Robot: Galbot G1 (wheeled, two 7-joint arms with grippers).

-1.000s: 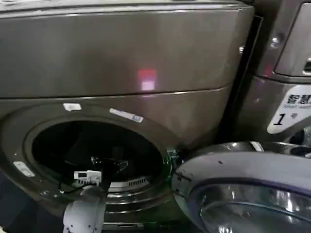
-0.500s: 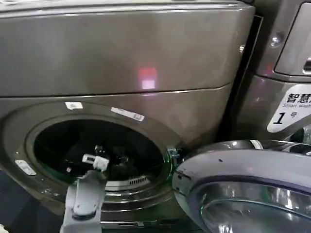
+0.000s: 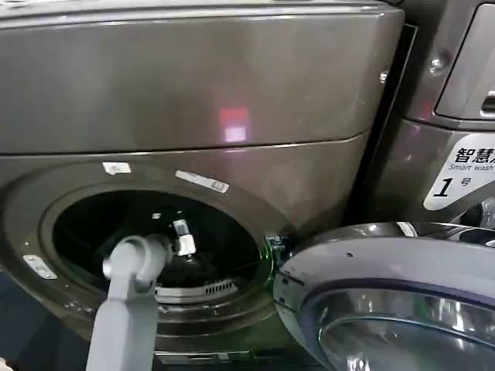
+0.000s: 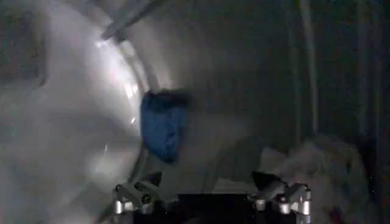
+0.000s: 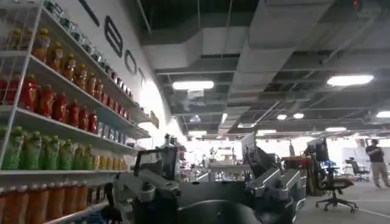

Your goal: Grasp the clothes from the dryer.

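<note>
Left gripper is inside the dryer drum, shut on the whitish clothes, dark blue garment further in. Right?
Not quite. The left gripper is inside the dryer drum, but open and empty, per the left wrist view; the clothes lie ahead of it, the blue garment further in.

Over the last second we have pushed our left arm [image 3: 128,309] down and forward through the dryer [image 3: 193,93] porthole, so its wrist joint now sits in the opening. Our left gripper [image 4: 210,192] has gone deeper into the drum, fingers apart, with the clothes [image 4: 317,167] just ahead.
</note>
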